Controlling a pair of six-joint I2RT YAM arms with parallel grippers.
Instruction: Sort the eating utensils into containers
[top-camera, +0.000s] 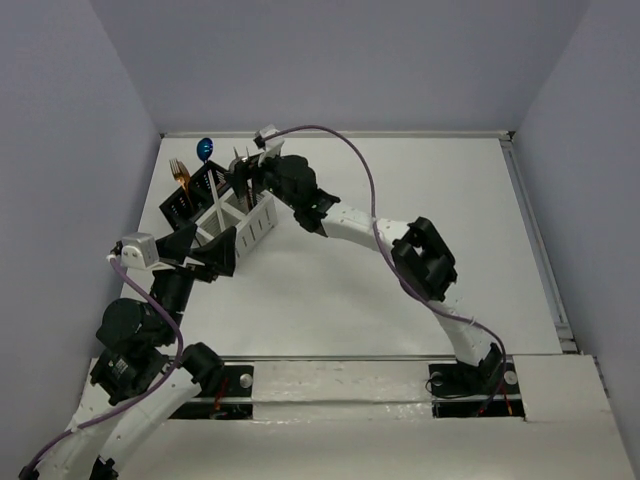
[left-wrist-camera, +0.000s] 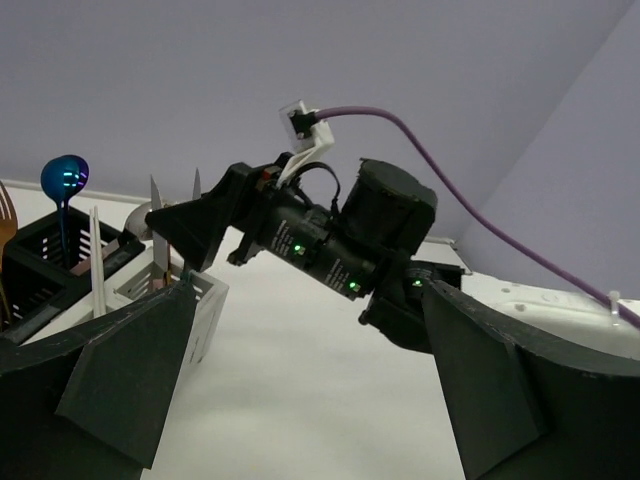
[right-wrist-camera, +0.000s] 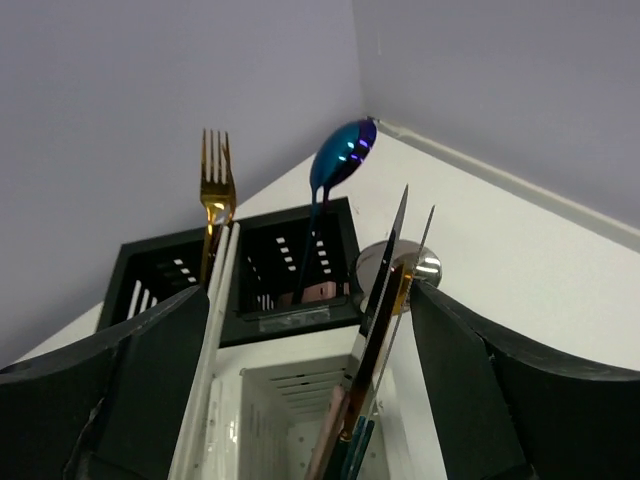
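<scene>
The white caddy (top-camera: 243, 222) stands next to the black caddy (top-camera: 188, 198) at the back left. The black caddy holds a blue spoon (top-camera: 206, 148) and a gold fork (top-camera: 180, 172). In the right wrist view the white caddy (right-wrist-camera: 260, 400) holds silver-bladed knives (right-wrist-camera: 385, 300) and white chopsticks (right-wrist-camera: 212, 330), with a silver spoon bowl (right-wrist-camera: 405, 265) behind them. My right gripper (top-camera: 250, 170) hovers open just above the white caddy (right-wrist-camera: 310, 400), with the knives standing between its fingers untouched. My left gripper (top-camera: 205, 248) is open and empty (left-wrist-camera: 310, 400), beside the white caddy's near corner (left-wrist-camera: 200, 300).
The blue spoon (right-wrist-camera: 342, 155) and gold fork (right-wrist-camera: 215, 185) rise above the black caddy (right-wrist-camera: 290, 260). The right arm's wrist (left-wrist-camera: 330, 240) reaches across in front of the left wrist camera. A grey wall stands close behind the caddies.
</scene>
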